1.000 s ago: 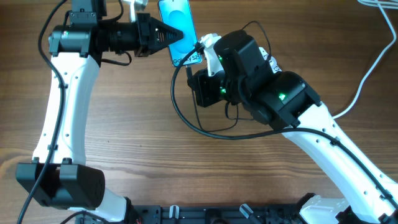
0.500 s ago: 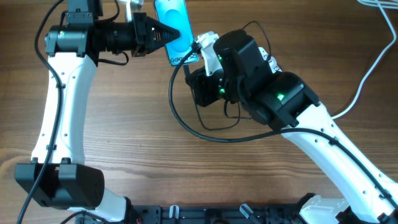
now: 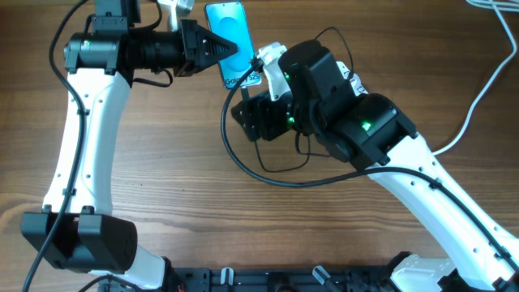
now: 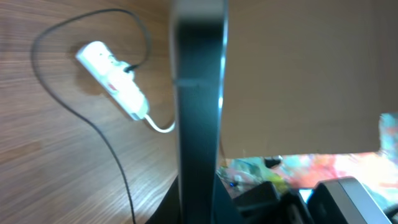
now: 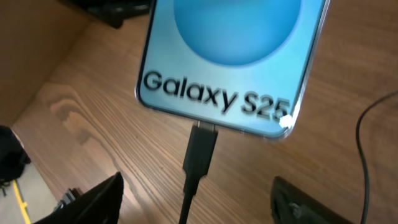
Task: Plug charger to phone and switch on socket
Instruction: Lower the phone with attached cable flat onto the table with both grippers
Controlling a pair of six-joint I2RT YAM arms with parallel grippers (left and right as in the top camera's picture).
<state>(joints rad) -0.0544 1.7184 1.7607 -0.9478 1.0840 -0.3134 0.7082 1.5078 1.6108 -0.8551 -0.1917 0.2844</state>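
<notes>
The phone [image 3: 229, 28] has a glowing teal screen and is tilted up off the table at the back, with my left gripper [image 3: 219, 47] shut on its side. In the left wrist view the phone [image 4: 199, 93] shows edge-on as a dark bar. In the right wrist view the charger plug [image 5: 200, 149] sits in the port at the bottom edge of the phone [image 5: 230, 62], under the "Galaxy S25" text. My right gripper [image 5: 199, 202] is open, its fingers wide apart either side of the cable and off it. The black cable [image 3: 243, 158] loops over the table. The white socket [image 4: 112, 81] lies beyond, mostly hidden under my right arm [image 3: 349, 113] in the overhead view.
A thick white cord [image 3: 486, 73] runs along the right side of the table. A brown board [image 4: 298, 74] stands behind the phone in the left wrist view. The black cable [image 4: 93, 124] curves across the wood near the socket.
My right gripper has opened and let go of the charger plug, which stays in the phone. The left gripper still holds the phone, which shifted slightly.
</notes>
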